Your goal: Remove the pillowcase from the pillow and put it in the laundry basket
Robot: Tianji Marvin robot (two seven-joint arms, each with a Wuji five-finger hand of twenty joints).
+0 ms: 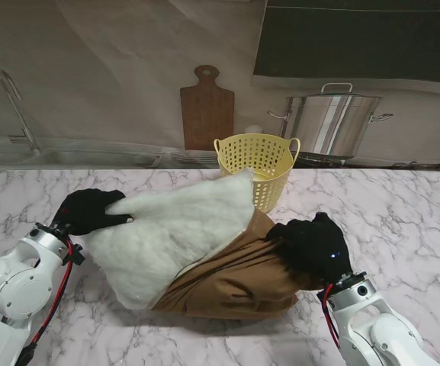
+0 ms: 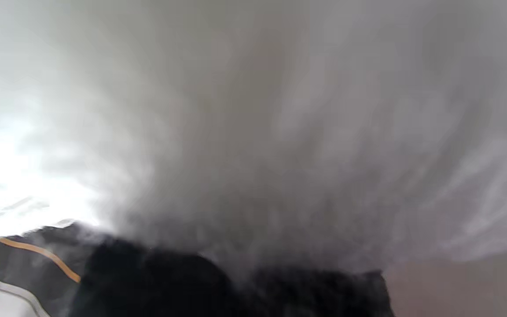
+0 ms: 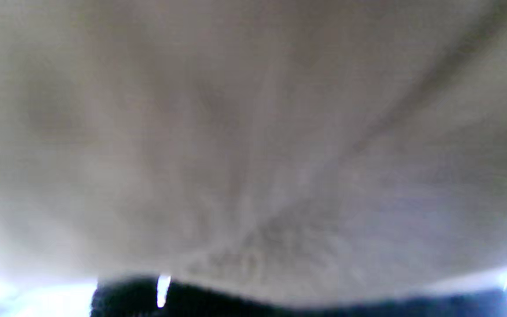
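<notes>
- Pillow [image 1: 170, 232] is mostly out already, white and fluffy, held up above the marble table [image 1: 403, 213] with one corner right by the yellow laundry basket [image 1: 258, 164].
- Brown pillowcase [image 1: 235, 278] is bunched over the end nearer to me.
- Left hand [image 1: 90, 211] is clenched on the pillow's bare left corner.
- Right hand [image 1: 311, 245] is clamped on the pillowcase; wrist views are just blurry fabric.

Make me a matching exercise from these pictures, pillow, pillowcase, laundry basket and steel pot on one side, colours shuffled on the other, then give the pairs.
Things:
1. pillow
2. pillowcase
3. laundry basket
4. steel pot

Colours:
A. yellow
B. silver
C. white
D. brown

Pairs: 1-C, 2-D, 3-A, 4-B
</notes>
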